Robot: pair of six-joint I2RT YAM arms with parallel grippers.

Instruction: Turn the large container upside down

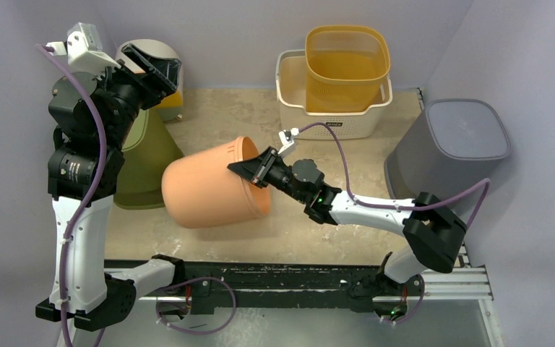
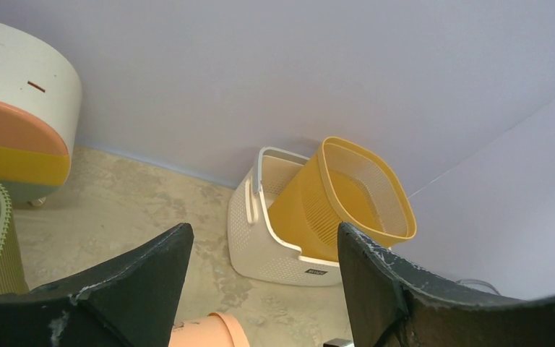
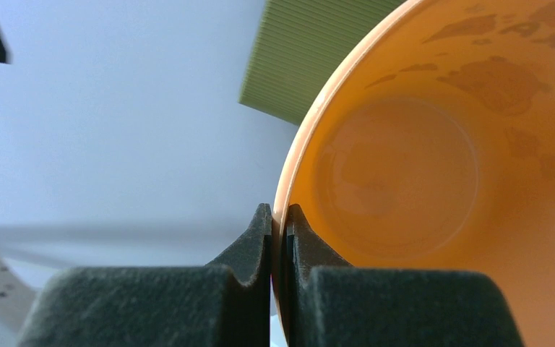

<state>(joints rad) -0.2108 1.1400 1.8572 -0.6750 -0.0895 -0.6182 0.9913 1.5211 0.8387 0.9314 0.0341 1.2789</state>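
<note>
**Q:** Where is the large container [image 1: 213, 186]?
**A:** Mid-desk [image 1: 296, 231], tipped on its side. Its mouth faces 3 o'clock and its base points to 9 o'clock, near a green ribbed bin [image 1: 144, 155].
**Q:** And the right end effector [image 1: 256, 170]?
**A:** At the container's 2 o'clock edge, clamped on the rim, one finger inside, one outside.
**Q:** The left end effector [image 1: 155, 69]?
**A:** Raised at the desk's 10 o'clock, fingers spread wide, well apart from the container.
</note>
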